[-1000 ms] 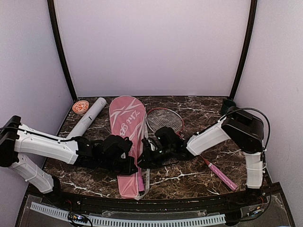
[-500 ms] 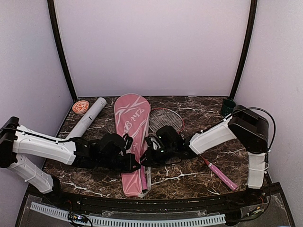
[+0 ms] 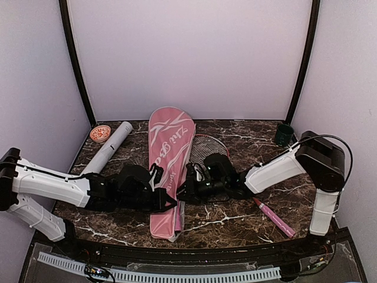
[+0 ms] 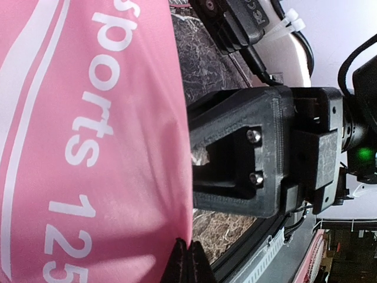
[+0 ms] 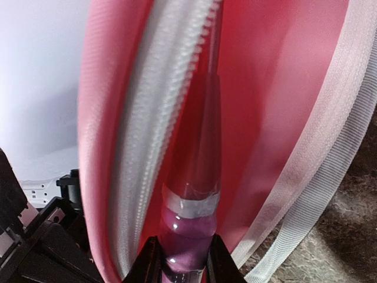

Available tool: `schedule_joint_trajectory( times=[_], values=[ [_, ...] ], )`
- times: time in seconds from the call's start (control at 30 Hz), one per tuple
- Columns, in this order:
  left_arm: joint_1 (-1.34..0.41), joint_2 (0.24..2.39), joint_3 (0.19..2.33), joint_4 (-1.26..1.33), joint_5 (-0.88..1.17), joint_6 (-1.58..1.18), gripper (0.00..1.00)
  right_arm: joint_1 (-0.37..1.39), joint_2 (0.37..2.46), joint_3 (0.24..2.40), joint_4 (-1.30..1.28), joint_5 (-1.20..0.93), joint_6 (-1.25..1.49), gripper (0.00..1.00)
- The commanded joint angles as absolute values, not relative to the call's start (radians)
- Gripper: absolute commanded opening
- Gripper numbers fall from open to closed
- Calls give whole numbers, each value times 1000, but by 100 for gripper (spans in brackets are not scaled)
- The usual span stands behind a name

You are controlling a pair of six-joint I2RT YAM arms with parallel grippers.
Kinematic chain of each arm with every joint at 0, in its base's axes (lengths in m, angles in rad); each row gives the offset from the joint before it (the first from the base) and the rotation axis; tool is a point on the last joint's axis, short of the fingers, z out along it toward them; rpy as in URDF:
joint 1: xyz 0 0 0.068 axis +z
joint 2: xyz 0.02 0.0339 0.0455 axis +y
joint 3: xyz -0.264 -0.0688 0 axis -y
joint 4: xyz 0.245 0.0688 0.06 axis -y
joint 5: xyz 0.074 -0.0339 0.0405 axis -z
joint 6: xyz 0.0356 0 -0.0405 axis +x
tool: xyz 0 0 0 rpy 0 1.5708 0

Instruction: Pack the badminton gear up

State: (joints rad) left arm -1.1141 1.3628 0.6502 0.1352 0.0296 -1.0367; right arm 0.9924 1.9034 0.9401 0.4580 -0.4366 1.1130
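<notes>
Counting two rackets [image 3: 207,151] [image 5: 189,194], one bag [image 3: 169,138], one tube [image 3: 109,150]

The left arm [image 3: 53,184] is reaching low across the workspace, with its forearm lying nearly level. The left gripper [image 3: 169,201] is pointing toward the opposite gripper, and its fingers [image 4: 187,265] are pressing together with no gap between them. The right arm [image 3: 274,171] is bending at a raised elbow and sloping down toward the left gripper. The right gripper [image 3: 185,193] is facing the left gripper, tip just beside tip. Its fingers [image 5: 150,259] are clamping a pink racket handle [image 5: 188,230], which is running straight ahead from between them.
</notes>
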Motion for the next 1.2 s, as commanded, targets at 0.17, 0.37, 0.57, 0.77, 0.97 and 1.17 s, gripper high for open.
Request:
schedule_joint_trajectory(
  times=[0.17, 0.37, 0.57, 0.77, 0.97, 1.17],
  values=[
    [-1128, 1356, 623, 206, 119, -1047, 0, 973, 2054, 995, 792, -397, 1219, 0],
    [-1123, 1341, 608, 182, 109, -1041, 0, 965, 2011, 961, 818, -392, 1208, 0],
    [-1118, 1346, 569, 265, 120, -1068, 0, 972, 2054, 992, 932, -476, 1268, 0],
    [-1112, 1328, 548, 296, 112, -1079, 0, 974, 2104, 1013, 927, -523, 1269, 12],
    [-1098, 1303, 510, 293, 98, -1102, 0, 971, 2087, 994, 807, -568, 1186, 47],
    [-1089, 1316, 481, 302, 92, -1122, 0, 967, 2069, 1005, 586, -583, 1037, 52]
  ],
)
